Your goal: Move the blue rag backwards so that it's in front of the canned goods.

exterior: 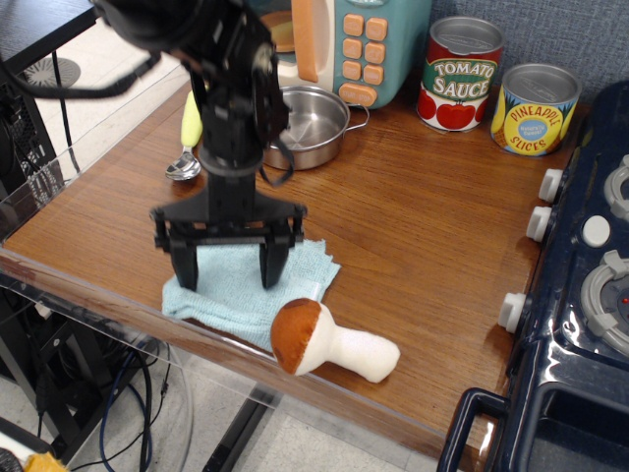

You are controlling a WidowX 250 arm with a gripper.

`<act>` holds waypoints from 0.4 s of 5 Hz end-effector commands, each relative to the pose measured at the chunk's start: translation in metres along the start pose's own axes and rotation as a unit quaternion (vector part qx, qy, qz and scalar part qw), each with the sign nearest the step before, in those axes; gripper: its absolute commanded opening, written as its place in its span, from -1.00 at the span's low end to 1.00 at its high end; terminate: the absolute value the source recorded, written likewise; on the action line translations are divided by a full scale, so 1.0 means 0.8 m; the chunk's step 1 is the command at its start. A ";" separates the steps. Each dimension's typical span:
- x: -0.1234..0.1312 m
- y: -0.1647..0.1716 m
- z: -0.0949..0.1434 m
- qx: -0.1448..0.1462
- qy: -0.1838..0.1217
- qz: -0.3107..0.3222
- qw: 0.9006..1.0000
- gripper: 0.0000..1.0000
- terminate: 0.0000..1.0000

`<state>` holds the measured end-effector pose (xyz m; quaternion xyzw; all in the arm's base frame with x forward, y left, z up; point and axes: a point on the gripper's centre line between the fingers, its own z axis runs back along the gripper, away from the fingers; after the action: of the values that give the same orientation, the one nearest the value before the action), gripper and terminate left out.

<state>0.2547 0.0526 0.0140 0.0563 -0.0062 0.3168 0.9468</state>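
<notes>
The pale blue rag (236,300) lies folded near the table's front edge, left of centre. My gripper (229,275) is open, its two black fingers pointing down onto the rag, one near its left side and one near its middle. The arm hides the rag's back part. The canned goods stand at the back right: a red-and-green Tomato Sauce can (462,74) and a yellow Pineapple Slices can (534,108).
A plush mushroom (329,341) lies against the rag's right front corner. A small steel pot (309,126) sits behind the arm, a yellow-handled spoon (189,133) to its left. A toy appliance (359,44) stands at the back. A dark blue toy stove (580,295) fills the right side.
</notes>
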 end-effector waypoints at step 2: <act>0.003 -0.040 -0.022 -0.029 -0.006 -0.059 0.998 1.00 -1.00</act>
<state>0.2763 0.0367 0.0047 0.0325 -0.0247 0.2693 0.9622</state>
